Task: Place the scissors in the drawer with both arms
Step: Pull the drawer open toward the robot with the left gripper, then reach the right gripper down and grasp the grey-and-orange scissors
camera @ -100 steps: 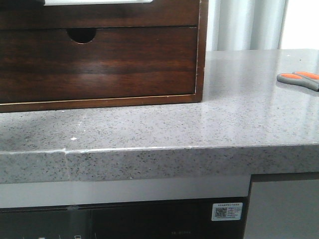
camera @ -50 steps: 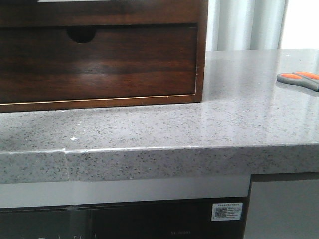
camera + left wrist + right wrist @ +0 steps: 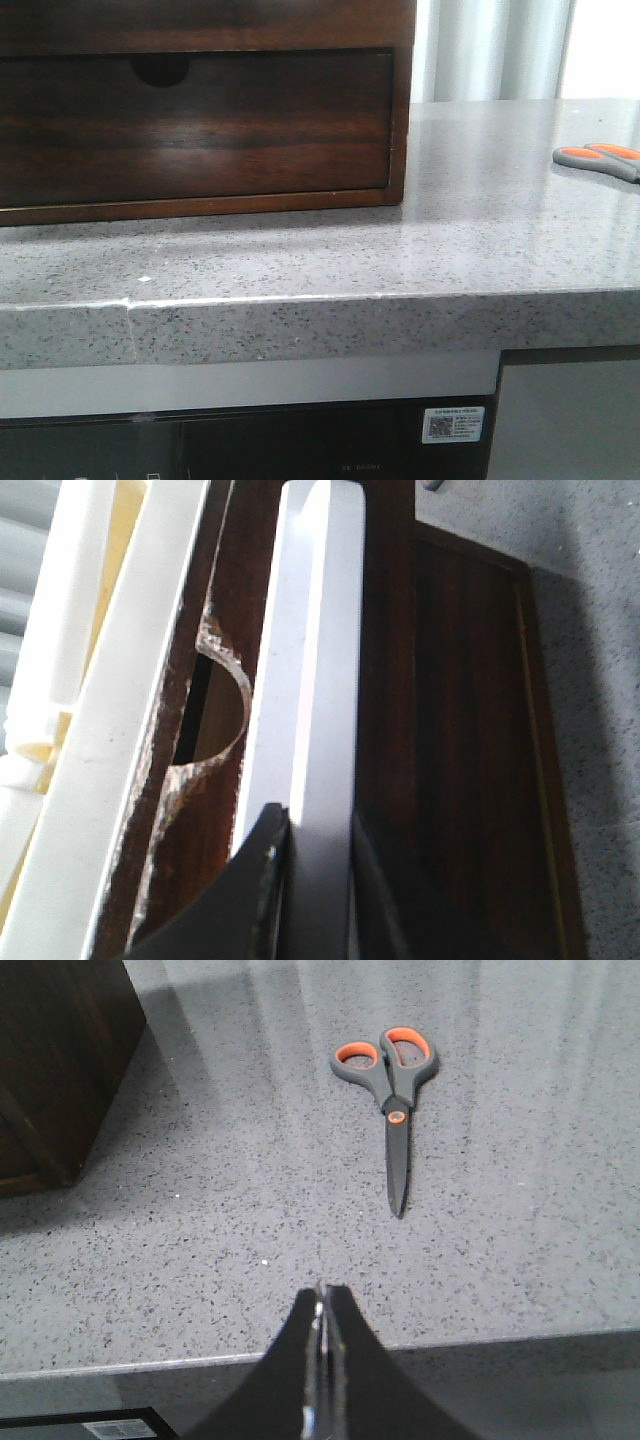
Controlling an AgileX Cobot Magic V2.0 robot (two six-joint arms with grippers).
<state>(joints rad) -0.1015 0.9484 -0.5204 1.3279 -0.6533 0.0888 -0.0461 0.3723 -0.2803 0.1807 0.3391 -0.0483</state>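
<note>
The white sticker below the surface carries a QR code; its text is unreadable. The left gripper clamps the drawer edge. The right gripper is closed, empty, near the scissors.

Kitchen setting. Speckled grey stone desk above a built-in black appliance. Wooden cabinet stands on the desk

Grey speckled countertop, pale curtains

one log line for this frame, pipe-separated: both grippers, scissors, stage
left gripper: shut on drawer front panel | right gripper: shut, empty | scissors: flat on countertop, closed, untouched | stage: drawer grasped, scissors not picked
</note>
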